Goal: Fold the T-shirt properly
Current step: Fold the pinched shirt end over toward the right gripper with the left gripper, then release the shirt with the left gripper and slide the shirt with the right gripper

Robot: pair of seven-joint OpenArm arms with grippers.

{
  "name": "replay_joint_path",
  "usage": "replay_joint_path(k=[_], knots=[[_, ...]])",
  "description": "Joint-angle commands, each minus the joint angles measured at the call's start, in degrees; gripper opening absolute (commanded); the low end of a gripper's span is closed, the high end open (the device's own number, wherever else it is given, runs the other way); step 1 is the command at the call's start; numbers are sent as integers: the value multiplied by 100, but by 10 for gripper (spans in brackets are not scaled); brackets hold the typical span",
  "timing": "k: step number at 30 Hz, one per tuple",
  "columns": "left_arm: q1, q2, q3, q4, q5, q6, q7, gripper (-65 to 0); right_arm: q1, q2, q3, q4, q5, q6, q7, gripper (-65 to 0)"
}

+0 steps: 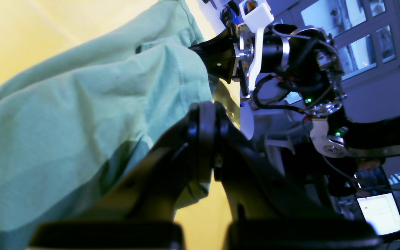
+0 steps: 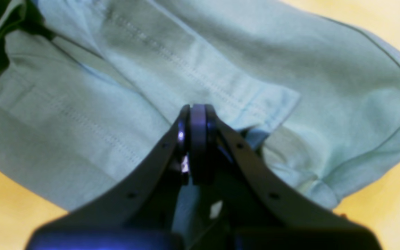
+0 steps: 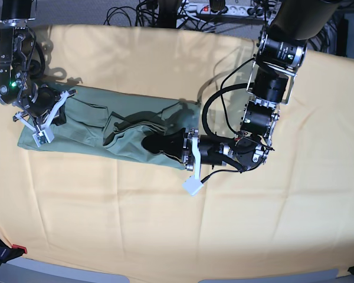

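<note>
The sage-green T-shirt point(image 3: 106, 130) lies as a long rumpled strip across the left half of the table. At its right end, my left gripper point(image 3: 148, 144) is shut on a raised bunch of the fabric. In the left wrist view the closed fingertips point(image 1: 205, 113) press together against the T-shirt point(image 1: 64, 121). My right gripper point(image 3: 64, 99) is at the strip's left end. In the right wrist view it point(image 2: 196, 116) is shut at a stitched hem flap of the T-shirt point(image 2: 290, 69), and cloth shows under the fingers. The left wrist view also shows the right gripper point(image 1: 207, 52) at the far end.
A large yellow-orange cloth point(image 3: 165, 224) covers the whole table. Cables and a power strip point(image 3: 218, 9) lie beyond the back edge. A red clamp point(image 3: 17, 249) sits at the front left corner. A lit laptop screen point(image 1: 380, 211) stands off the table.
</note>
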Motion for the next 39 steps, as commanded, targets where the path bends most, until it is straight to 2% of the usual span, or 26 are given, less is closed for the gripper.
replay_joint_path(k=[1, 6, 10, 14, 16, 21, 26, 27, 30, 32, 36, 39], knots=[[-179, 28, -79, 90, -81, -48, -166, -650, 61, 85, 35, 70, -22, 7, 44, -650], [-177, 28, -601, 90, 483, -90, -656, -650, 59, 85, 35, 70, -24, 9, 44, -650], [-175, 28, -1095, 90, 1399, -91, -1056, -650, 59, 83, 35, 70, -22, 7, 44, -650], [-175, 28, -1172, 90, 1941, 13, -1104, -650, 59, 85, 35, 70, -22, 7, 44, -650], [-175, 28, -1075, 90, 1923, 9, -997, -650, 59, 85, 35, 70, -22, 7, 44, -650], [-179, 28, -691, 92, 1340, -91, -581, -650, 61, 85, 35, 70, -20, 7, 48, -650], [-225, 11, -874, 92, 1655, -91, -675, -650, 144, 83, 247, 107, -20, 2, 240, -650], [-236, 4, -970, 92, 1757, -91, -752, -650, 188, 85, 354, 109, 2, 4, 236, -620], [-240, -122, -1233, 92, 1926, -91, -1021, -650, 369, 85, 804, 109, 144, 2, 236, -397], [-238, -278, -1353, 90, 1961, -91, -1150, -650, 472, 85, 1248, 107, 354, -70, 229, -304], [-238, -658, -1565, 92, 1952, -91, -1156, -650, 433, 83, 2223, 90, 632, -334, 11, -288], [-238, -1019, -1655, 92, 1895, 17, -1156, -650, 295, 83, 2804, -133, 1209, -380, -304, -259]])
